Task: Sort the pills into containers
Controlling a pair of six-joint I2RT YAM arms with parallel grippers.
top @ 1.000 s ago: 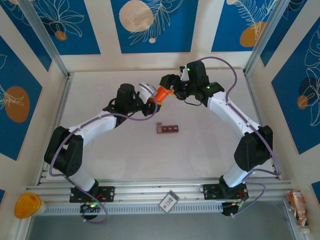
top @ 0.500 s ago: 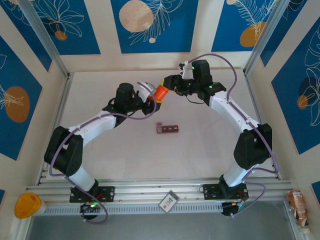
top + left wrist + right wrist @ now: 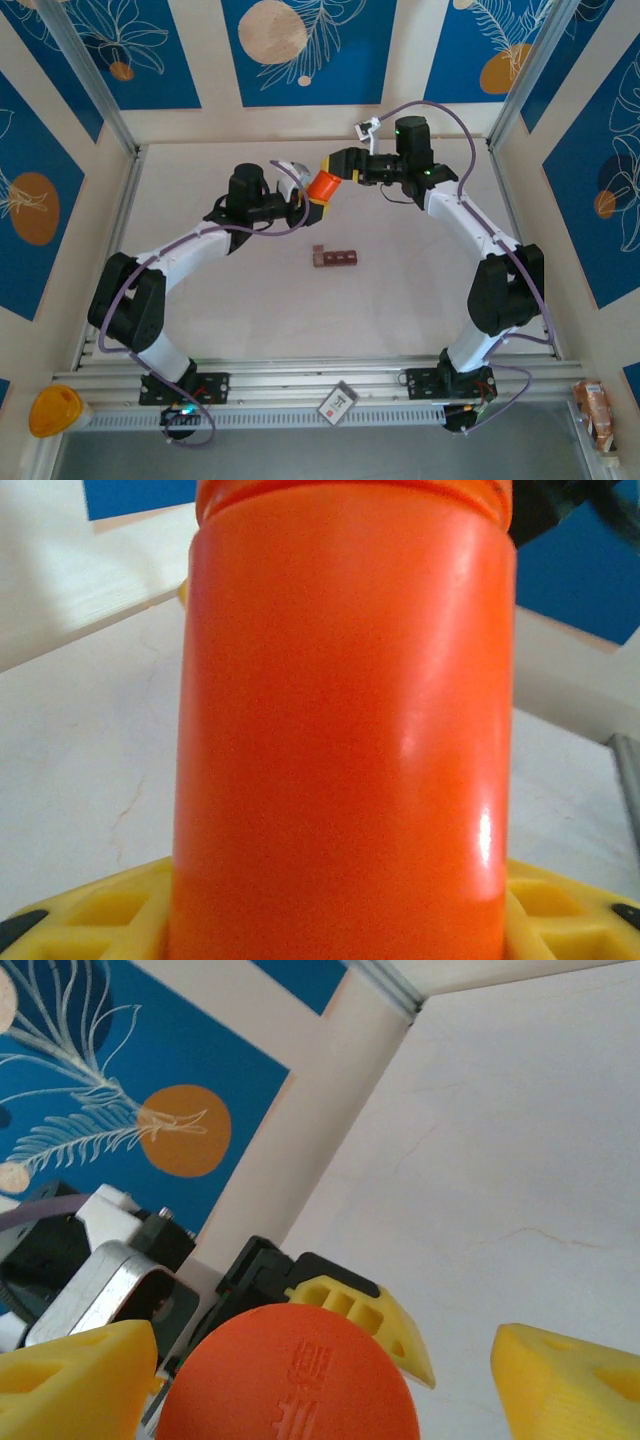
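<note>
Item: right gripper [image 3: 338, 168], jaws spread, its yellow fingers [image 3: 570, 1380] standing either side of the cap [image 3: 290, 1380] of the orange bottle [image 3: 340, 730]. On one side there was a clear gap between finger and cap. On the other side finger and cap lay very close, and contact could not be told. The cap faced aslant into these jaws, so the bottle's long axis ran at a steep angle to the right gripper's reach. Item: left gripper [image 3: 308, 203], jaws pinching the bottle by its lower body, which stood up out of the yellow pads [image 3: 90, 920] and away from them toward the right gripper. The bottle hung tilted, clear of the table [image 3: 420, 300], bridging the two sets of jaws. Item: containers [image 3: 335, 259], a dark strip of four joined compartments, lying on the table well apart from both jaws, on the side toward the arm bases, long axis crosswise between the two arms. The left jaws were somewhat nearer it. No pills could be seen; whether any were in the bottle could not be told. Judgement: the coming move turned on the cap sitting off-centre between the open right jaws, ready for a closing and twisting grip.
</note>
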